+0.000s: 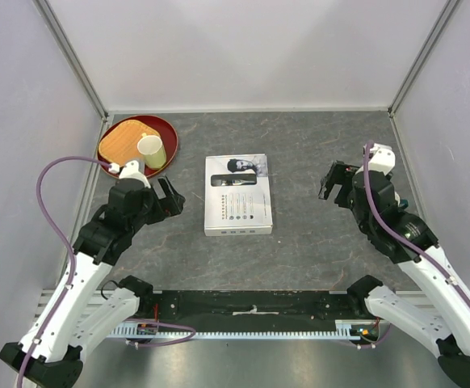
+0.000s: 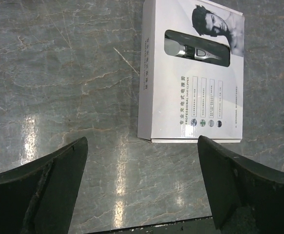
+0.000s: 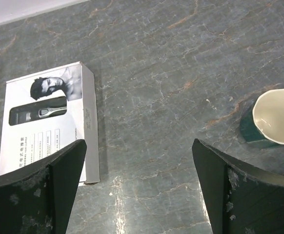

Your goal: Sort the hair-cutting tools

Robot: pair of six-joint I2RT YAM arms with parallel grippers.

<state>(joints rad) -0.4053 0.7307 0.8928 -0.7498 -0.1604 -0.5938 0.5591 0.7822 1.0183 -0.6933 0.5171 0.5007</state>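
Observation:
The hair-cutting tools do not show loose anywhere. A closed white cardboard box point(image 1: 238, 196) point(image 2: 191, 73) point(image 3: 44, 122) lies flat mid-table. Its lid bears a man's face and a slim clipper in a dark slot; print or window, I cannot tell. My left gripper point(image 1: 170, 198) point(image 2: 142, 141) hovers left of the box, open, with only bare table between its fingers. My right gripper point(image 1: 329, 184) point(image 3: 138, 144) hangs to the right of the box, also open and holding nothing.
A red round tray point(image 1: 164, 129) at the back left carries a wooden board and a cream cup point(image 1: 151, 149). A dark green cup point(image 3: 271, 119) stands on the table at the right, near my right arm. Grey walls close in the table.

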